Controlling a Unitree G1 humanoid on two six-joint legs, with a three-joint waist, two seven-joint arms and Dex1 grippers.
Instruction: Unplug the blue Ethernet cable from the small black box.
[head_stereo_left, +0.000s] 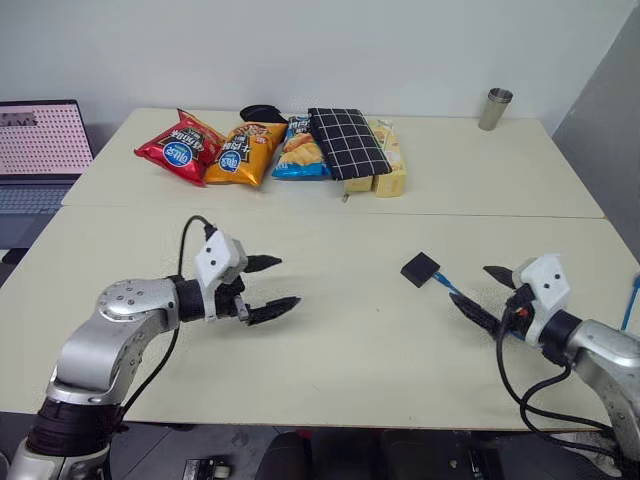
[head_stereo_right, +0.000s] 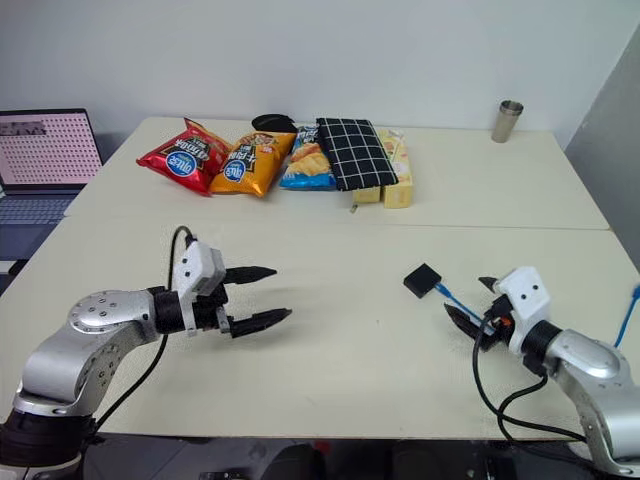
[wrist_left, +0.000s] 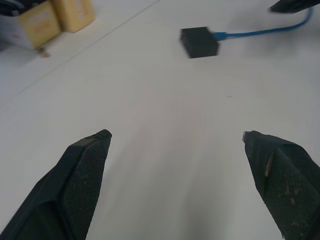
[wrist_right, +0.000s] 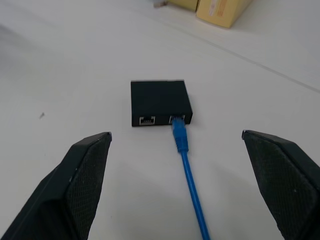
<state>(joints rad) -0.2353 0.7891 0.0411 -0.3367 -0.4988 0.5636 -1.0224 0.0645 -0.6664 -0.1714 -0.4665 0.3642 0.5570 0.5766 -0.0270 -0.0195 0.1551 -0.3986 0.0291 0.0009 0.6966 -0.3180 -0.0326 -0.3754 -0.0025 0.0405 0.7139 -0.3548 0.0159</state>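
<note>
A wide cream desk (head_stereo_left: 330, 330) made of two tabletops butted together fills the scene, a straight seam running across it from the left edge to the right edge. Along the far half, a row of things lies just beyond the seam's middle: a red chip bag (head_stereo_left: 180, 148), an orange chip bag (head_stereo_left: 246, 153), a blue chip bag (head_stereo_left: 300, 148), a black white-checked pouch (head_stereo_left: 347, 142) and yellow boxes (head_stereo_left: 388, 172), all touching or overlapping one another. A metal cup (head_stereo_left: 495, 108) stands alone near the far right corner. A laptop (head_stereo_left: 40, 150) sits off the far left edge on a separate surface. The near half is mostly bare, leaving broad open room between the two arms. The left gripper (head_stereo_left: 266, 287) hovers over the near left part of the desk, pointing toward the middle, its two black fingers spread wide apart and holding nothing. The right gripper (head_stereo_left: 485, 293) hovers near the right edge, pointing toward the middle, its fingers likewise spread wide and empty. The small black box (wrist_right: 161, 103) lies flat on the near half, right of centre, just ahead of the right gripper and well apart from the left one. The blue Ethernet cable (wrist_right: 189, 175) is plugged into one of the two sockets on the box's side facing the right gripper, and runs back across the desk between that gripper's fingers toward the right edge.
</note>
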